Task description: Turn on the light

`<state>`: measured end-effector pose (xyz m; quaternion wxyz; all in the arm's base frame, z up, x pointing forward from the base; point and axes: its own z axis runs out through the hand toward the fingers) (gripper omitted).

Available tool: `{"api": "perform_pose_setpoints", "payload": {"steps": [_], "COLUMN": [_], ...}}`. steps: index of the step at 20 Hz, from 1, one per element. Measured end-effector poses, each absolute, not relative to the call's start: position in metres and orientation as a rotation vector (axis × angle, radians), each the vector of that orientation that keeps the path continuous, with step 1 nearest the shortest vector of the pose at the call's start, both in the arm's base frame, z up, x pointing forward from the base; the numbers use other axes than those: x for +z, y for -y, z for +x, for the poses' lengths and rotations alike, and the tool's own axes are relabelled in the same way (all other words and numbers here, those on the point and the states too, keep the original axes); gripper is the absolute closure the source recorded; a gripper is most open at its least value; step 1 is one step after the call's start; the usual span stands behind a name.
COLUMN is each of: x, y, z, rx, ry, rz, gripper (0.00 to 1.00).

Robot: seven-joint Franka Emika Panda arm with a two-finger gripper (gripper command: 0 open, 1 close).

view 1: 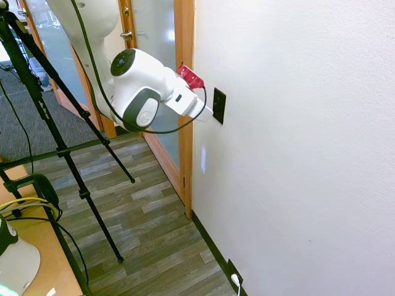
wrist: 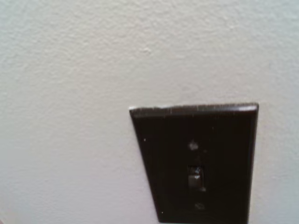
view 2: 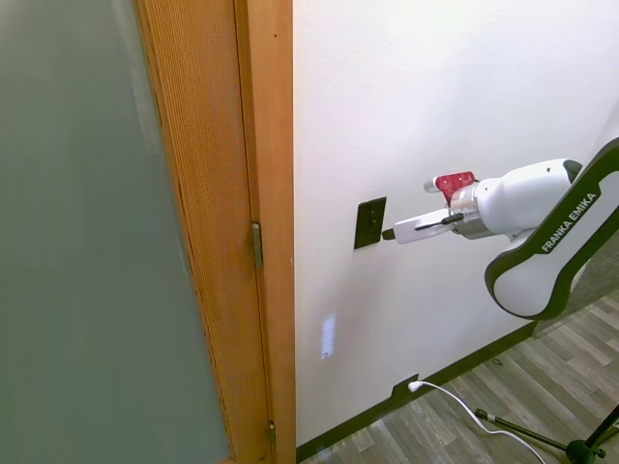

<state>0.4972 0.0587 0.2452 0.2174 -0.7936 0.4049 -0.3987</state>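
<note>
No lamp shows in any view. The light's switch is a small black upright plate (view 1: 219,105) on the white wall, just right of the door frame (view 2: 370,222). Up close in the wrist view, the plate (wrist: 154,163) has a small toggle (wrist: 194,176) at its middle. My gripper (view 2: 389,234) reaches level toward the wall, its dark tip at the plate's lower right edge. From the other side the gripper (view 1: 213,116) meets the plate's lower part. The fingers look pressed together with nothing between them.
A wooden door frame (view 2: 266,193) with a frosted glass door stands close beside the switch. Low on the wall, a black outlet plate (view 2: 404,389) holds a white plug and cord. A wooden desk corner (view 1: 37,259) sits by the plank floor.
</note>
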Motion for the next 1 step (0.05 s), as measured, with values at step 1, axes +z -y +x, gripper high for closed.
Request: {"api": "perform_pose_setpoints", "payload": {"steps": [1], "x": [0.2439], "y": [-0.0609], "z": [0.4906], "rx": [-1.115], "ry": [-1.114], "rz": [-2.18], "gripper": [0.0]}}
